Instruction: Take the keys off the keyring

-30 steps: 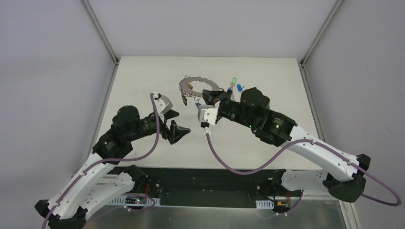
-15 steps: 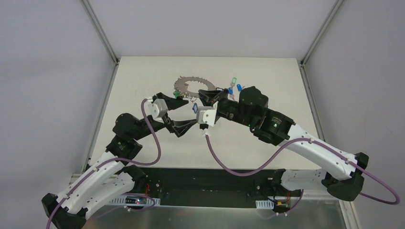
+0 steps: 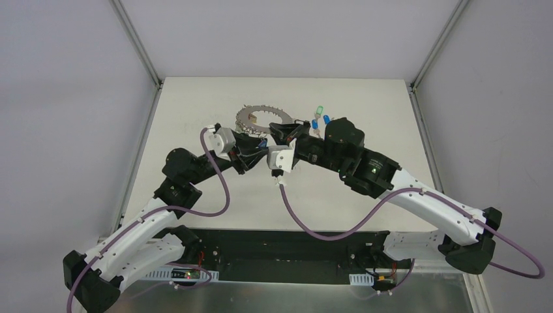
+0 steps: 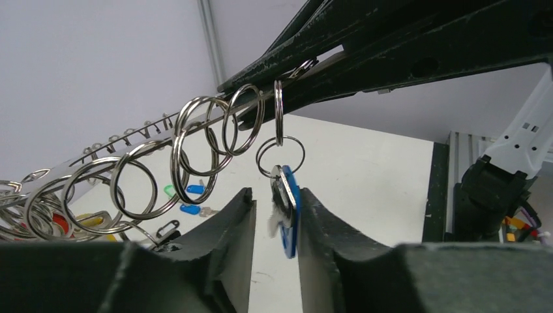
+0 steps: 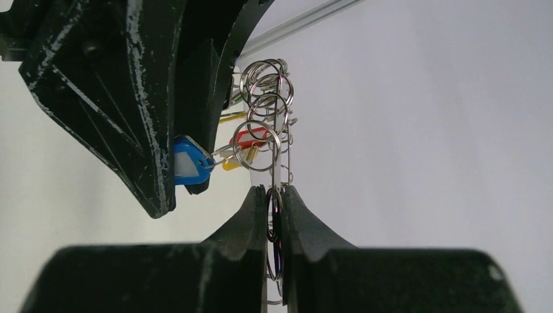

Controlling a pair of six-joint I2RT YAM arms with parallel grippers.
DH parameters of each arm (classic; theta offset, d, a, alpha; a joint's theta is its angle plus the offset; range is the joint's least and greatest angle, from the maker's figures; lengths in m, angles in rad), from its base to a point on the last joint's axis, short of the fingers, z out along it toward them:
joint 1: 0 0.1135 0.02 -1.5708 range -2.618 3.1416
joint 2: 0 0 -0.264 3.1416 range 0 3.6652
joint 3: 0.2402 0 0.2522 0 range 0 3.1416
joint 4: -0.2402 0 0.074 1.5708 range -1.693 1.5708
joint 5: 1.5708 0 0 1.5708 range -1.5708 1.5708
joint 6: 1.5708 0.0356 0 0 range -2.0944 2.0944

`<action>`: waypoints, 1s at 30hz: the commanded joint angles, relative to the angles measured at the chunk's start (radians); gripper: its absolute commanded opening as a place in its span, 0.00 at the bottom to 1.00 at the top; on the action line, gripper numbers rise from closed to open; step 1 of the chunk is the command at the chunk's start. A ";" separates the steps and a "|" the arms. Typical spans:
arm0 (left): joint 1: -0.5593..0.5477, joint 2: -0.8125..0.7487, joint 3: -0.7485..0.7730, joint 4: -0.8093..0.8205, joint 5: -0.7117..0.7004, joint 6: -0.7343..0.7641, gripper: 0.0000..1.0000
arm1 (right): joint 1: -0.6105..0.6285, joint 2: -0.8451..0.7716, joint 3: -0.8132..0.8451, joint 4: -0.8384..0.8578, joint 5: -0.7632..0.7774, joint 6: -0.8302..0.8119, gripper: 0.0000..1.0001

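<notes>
My right gripper (image 5: 274,190) is shut on the edge of the flat grey keyring (image 5: 278,156) and holds it up off the table. Several wire rings (image 4: 195,163) hang along the keyring (image 4: 130,134). From one of them dangles a key with a blue tag (image 4: 289,208). It hangs between the fingers of my left gripper (image 4: 277,195), resting against the right finger, with a narrow gap to the left finger. Red (image 5: 251,138) and yellow (image 5: 229,164) tags hang further along. From above, both grippers meet at the keyring (image 3: 244,117).
Loose keys lie on the white table behind the grippers: a green-tagged one (image 3: 319,109) and two blue-tagged ones (image 3: 315,122) (image 3: 327,119). The right arm's body (image 3: 345,147) is close beside the left gripper. Metal frame posts (image 3: 134,42) stand at the far corners.
My left arm has swung in from the near left to the keyring. Its jaws have narrowed from wide open to close around the blue-tagged key. The right gripper has held still.
</notes>
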 commanded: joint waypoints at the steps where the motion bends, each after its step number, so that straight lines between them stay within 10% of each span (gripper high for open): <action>1: -0.002 -0.005 0.061 0.055 0.015 -0.001 0.23 | 0.000 -0.020 0.034 0.125 -0.014 -0.004 0.00; 4: -0.002 -0.013 0.073 0.006 -0.003 -0.012 0.00 | 0.001 -0.023 0.026 0.123 0.011 0.011 0.00; 15: -0.002 0.010 0.348 -0.794 -0.145 -0.103 0.00 | -0.009 -0.022 -0.190 0.082 0.312 0.364 0.00; 21: -0.002 0.125 0.535 -1.071 -0.152 -0.005 0.00 | -0.011 -0.085 -0.325 0.084 0.251 0.711 0.56; 30: -0.002 0.289 0.709 -1.312 -0.022 0.428 0.00 | -0.021 -0.314 -0.479 0.097 0.005 0.885 0.61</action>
